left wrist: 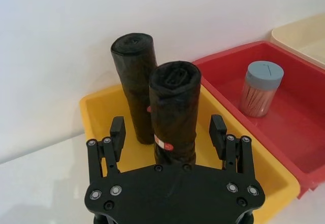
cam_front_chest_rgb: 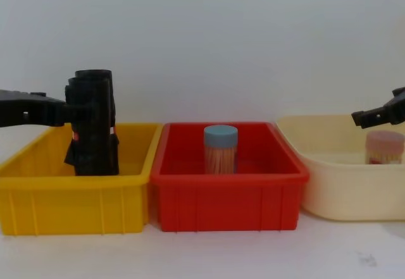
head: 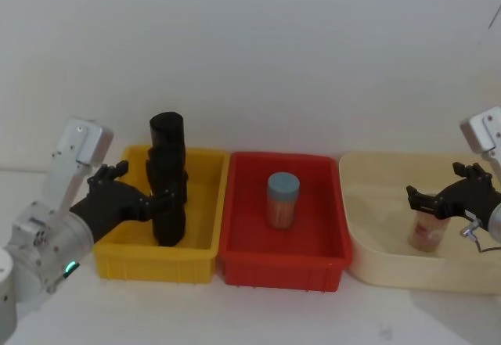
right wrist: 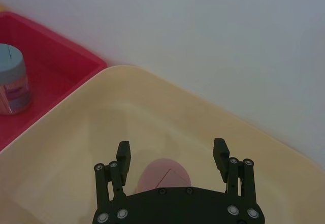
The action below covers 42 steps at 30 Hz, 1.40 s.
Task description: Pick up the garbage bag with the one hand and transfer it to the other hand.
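The pick-up step is judged to be in hand, with nothing gripped yet. The left gripper (left wrist: 168, 127) is held at the yellow bin (head: 156, 263), at the left of the head view. Its fingers are spread wide on either side of a black roll with a red-and-white sticker (left wrist: 175, 107), and gaps are seen on both sides. That roll is the garbage bag (left wrist: 133, 66) to be picked up, and another roll is stood upright just beyond it in the same bin. The next move is judged to call for the fingers to be closed around the nearer roll before any lift. The right gripper (right wrist: 170, 153) is held open and empty over the cream bin (head: 391, 271) at the right, above a pink-lidded jar (cam_front_chest_rgb: 385, 147). A blue-lidded jar (head: 282, 200) is stood in the red bin (head: 282, 263) between the other two bins.
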Tool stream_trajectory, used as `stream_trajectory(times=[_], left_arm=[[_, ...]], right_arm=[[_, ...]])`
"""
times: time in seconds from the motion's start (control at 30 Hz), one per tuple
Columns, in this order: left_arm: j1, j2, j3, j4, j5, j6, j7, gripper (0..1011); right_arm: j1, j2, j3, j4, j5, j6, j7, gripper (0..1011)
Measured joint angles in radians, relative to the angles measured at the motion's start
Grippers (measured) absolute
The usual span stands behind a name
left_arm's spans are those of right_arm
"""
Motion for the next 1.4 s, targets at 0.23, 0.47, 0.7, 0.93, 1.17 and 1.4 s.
stream_trajectory(times=[0.23, 0.47, 0.7, 0.93, 1.17, 1.4], left_arm=[[-0.080, -0.017, 0.015, 0.102, -0.024, 0.005, -0.079, 1001], [-0.155, -0.038, 0.038, 0.203, -0.043, 0.007, -0.148, 1001], [-0.200, -0.052, 0.053, 0.264, -0.056, 0.007, -0.189, 915], [-0.228, -0.060, 0.062, 0.303, -0.064, 0.007, -0.215, 738], [-0.242, -0.064, 0.067, 0.321, -0.068, 0.007, -0.227, 505], [-0.245, -0.064, 0.068, 0.322, -0.070, 0.007, -0.228, 446]], right_arm=[[0.000, 0.000, 0.000, 0.000, 0.000, 0.000, 0.000, 1000], [0.000, 0.000, 0.000, 0.000, 0.000, 0.000, 0.000, 1000], [0.000, 0.000, 0.000, 0.000, 0.000, 0.000, 0.000, 1000], [0.000, 0.000, 0.000, 0.000, 0.000, 0.000, 0.000, 1000], [0.000, 0.000, 0.000, 0.000, 0.000, 0.000, 0.000, 1000], [0.000, 0.000, 0.000, 0.000, 0.000, 0.000, 0.000, 1000]])
